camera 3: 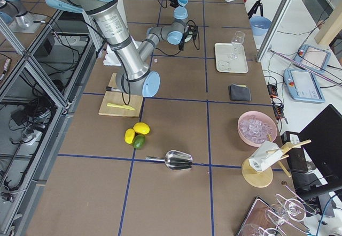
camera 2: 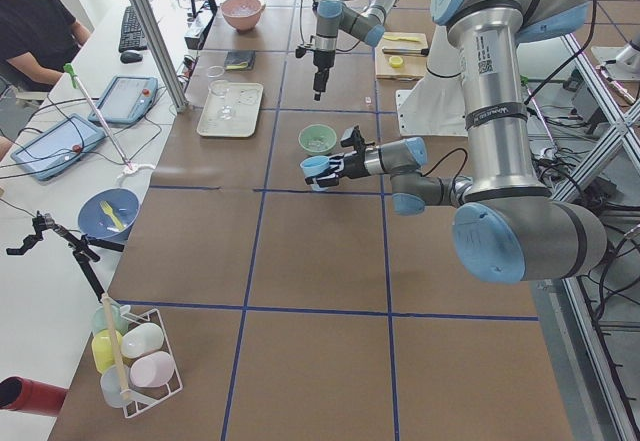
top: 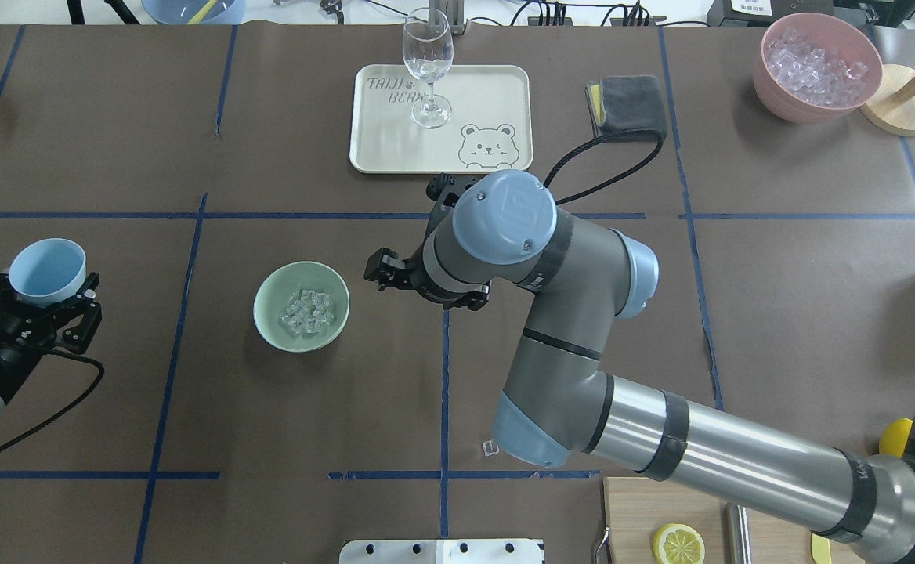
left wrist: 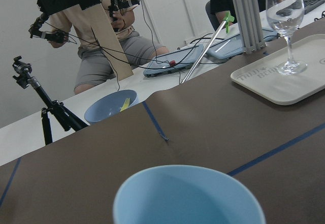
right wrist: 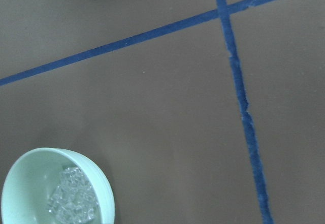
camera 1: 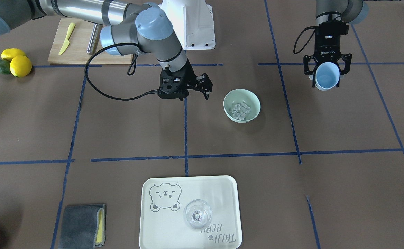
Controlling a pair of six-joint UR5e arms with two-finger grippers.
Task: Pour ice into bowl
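Note:
The pale mint-green bowl (camera 1: 254, 100) stands on the table left of centre in the overhead view (top: 269, 294). The ice (camera 1: 240, 109) lies inside it as a pile of small clear cubes (top: 306, 311), also seen in the right wrist view (right wrist: 71, 203). My left gripper (top: 46, 286) is shut on a blue cup (top: 46, 266), held roughly upright well to the left of the bowl. The cup (left wrist: 188, 196) looks empty. My right gripper (camera 1: 205, 86) is open and empty, hovering just to the right of the bowl in the overhead view (top: 379, 270).
A cream tray (top: 379, 141) with a wine glass (top: 428, 66) sits at the far side. A grey cloth (top: 626, 102) and a pink container of ice (top: 814, 66) are far right. A cutting board (camera 1: 81, 48), lemons (camera 1: 20, 65) and an avocado lie near my base.

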